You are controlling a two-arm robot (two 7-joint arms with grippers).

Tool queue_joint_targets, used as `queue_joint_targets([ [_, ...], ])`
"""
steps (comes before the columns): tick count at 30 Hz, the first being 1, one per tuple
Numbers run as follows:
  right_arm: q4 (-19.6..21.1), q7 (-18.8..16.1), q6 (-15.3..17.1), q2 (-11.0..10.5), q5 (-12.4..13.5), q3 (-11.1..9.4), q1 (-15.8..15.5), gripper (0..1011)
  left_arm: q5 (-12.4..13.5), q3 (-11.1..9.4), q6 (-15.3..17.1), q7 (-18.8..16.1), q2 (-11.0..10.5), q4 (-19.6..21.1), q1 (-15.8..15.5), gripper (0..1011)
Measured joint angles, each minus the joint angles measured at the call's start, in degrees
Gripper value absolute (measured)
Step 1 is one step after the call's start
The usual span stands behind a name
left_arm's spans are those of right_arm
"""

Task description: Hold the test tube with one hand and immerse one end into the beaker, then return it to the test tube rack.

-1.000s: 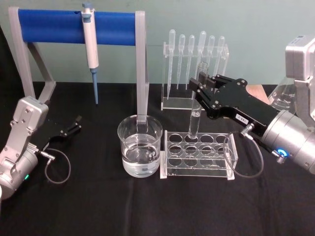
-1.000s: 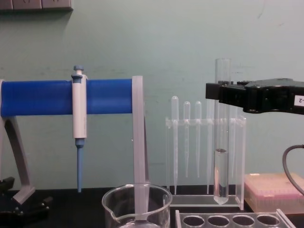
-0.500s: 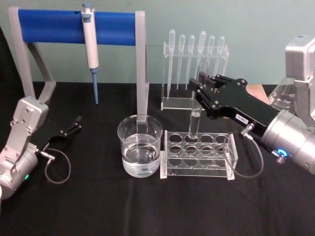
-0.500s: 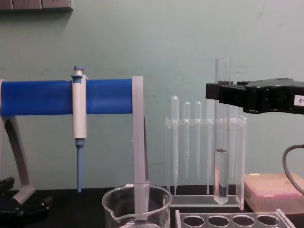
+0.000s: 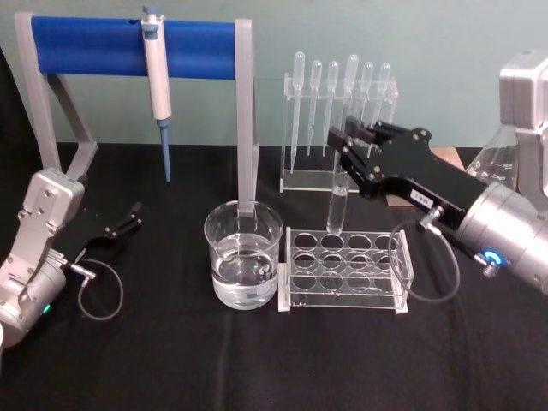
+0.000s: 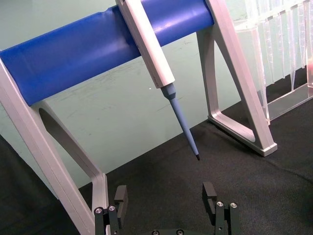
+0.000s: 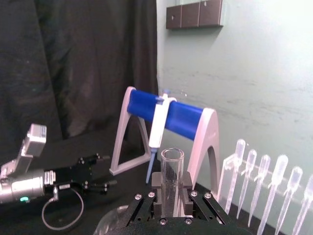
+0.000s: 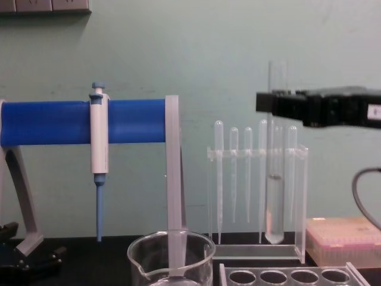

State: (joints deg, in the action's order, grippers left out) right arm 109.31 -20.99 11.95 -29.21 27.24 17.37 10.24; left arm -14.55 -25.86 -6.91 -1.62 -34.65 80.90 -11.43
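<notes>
The long clear glass test tube (image 5: 337, 202), round-bottomed and carrying a little clear liquid, is hanging upright over the back row of the clear plastic test tube rack (image 5: 403, 267). The black blocky right gripper (image 5: 346, 147) is clamping it near its open rim, fingers clenched on the glass. Compared with half a second ago, the gripper and tube are sitting higher in the chest view. The rounded bottom is now riding just above the rack's holes, so the lift-out appears still under way. The wide clear glass beaker (image 5: 211, 233), partly filled with water, is standing just beside the rack on the robot's left. The next step is probably carrying the tube sideways over the beaker's rim and lowering its bottom end into the water, keeping it vertical so the liquid inside does not spill. The left gripper (image 5: 134, 215) is resting parked on the black cloth near the grey-and-blue pipettor stand (image 5: 128, 45), its fingers spread and holding nothing.
</notes>
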Motion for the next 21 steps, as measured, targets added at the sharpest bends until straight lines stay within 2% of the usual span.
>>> queue_joint_targets([
  [3,0.23,0.15,0.82,0.24,0.34,0.63,1.24,224,0.0,0.0,0.0,0.0,0.0,0.0,0.0,1000],
  [10,-1.47,-0.04,1.94,2.84,0.62,5.03,6.37,224,0.0,0.0,0.0,0.0,0.0,0.0,0.0,1000],
  [11,-2.4,-0.24,1.95,3.72,0.57,6.31,7.49,224,0.0,0.0,0.0,0.0,0.0,0.0,0.0,1000],
  [16,-6.53,-1.05,1.07,6.03,-0.44,10.02,10.18,224,0.0,0.0,0.0,0.0,0.0,0.0,0.0,1000],
  [17,-6.53,-1.05,1.07,6.03,-0.44,10.02,10.18,224,0.0,0.0,0.0,0.0,0.0,0.0,0.0,1000],
  [21,-10.11,-1.66,-0.78,7.25,-1.69,12.12,10.98,224,0.0,0.0,0.0,0.0,0.0,0.0,0.0,1000],
])
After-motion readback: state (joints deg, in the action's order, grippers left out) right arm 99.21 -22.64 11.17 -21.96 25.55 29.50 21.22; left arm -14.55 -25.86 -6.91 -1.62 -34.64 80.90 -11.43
